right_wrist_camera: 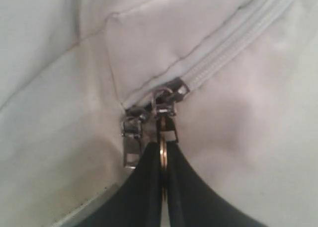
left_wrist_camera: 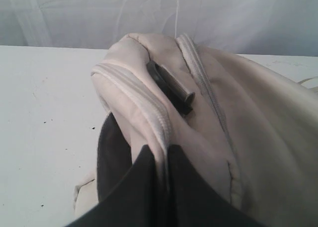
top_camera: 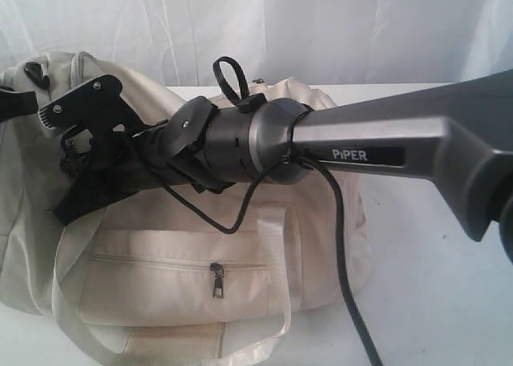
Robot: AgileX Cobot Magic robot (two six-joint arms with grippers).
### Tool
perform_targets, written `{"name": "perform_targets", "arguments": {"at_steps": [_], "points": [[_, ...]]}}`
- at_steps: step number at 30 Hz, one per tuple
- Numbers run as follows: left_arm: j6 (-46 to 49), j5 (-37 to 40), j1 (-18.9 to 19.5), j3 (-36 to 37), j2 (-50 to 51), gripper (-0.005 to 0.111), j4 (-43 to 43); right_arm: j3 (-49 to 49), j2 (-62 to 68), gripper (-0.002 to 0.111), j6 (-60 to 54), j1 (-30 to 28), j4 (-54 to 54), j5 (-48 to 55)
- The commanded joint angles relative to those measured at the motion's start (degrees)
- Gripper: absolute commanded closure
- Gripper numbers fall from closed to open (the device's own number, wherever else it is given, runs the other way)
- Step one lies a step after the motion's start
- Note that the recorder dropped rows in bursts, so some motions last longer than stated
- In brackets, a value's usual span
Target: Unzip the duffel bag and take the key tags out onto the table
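Note:
The cream duffel bag (top_camera: 240, 254) lies on the white table (top_camera: 449, 302) with its top zipper (right_wrist_camera: 238, 43) closed. My right arm reaches across the bag to its left end. There my right gripper (top_camera: 70, 206) (right_wrist_camera: 163, 155) is shut on the tab of one dark metal zipper pull (right_wrist_camera: 166, 115). A second pull (right_wrist_camera: 131, 140) hangs free beside it. My left gripper (left_wrist_camera: 161, 155) is shut on a fold of the bag's end by the zipper seam (left_wrist_camera: 144, 103), and shows at the far left edge (top_camera: 20, 102) of the exterior view. The key tags are hidden.
A zipped side pocket with a dark pull (top_camera: 216, 279) faces the exterior camera, and webbing handles (top_camera: 76, 302) drape over the front. A black buckle (left_wrist_camera: 171, 88) sits on the bag's end. A black cable (top_camera: 345, 246) trails from the right arm. A white curtain closes the back.

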Motion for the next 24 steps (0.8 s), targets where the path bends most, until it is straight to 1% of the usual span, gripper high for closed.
{"name": "perform_targets", "arguments": {"at_steps": [1,9,24], "points": [[-0.2,0.4,0.2,-1.2,-1.0,0.107,1.8,-0.5,-1.7,0.108,-1.2,-0.1,-0.4,-1.4],[-0.2,-1.7,0.2,-1.2,-1.0,0.107,1.8,-0.5,-3.8,0.108,-2.4,-0.2,-1.2,-3.8],[-0.2,-6.5,0.2,-1.2,-1.0,0.107,1.8,-0.5,-6.0,0.108,-5.6,-0.4,-1.2,-16.6]]}}
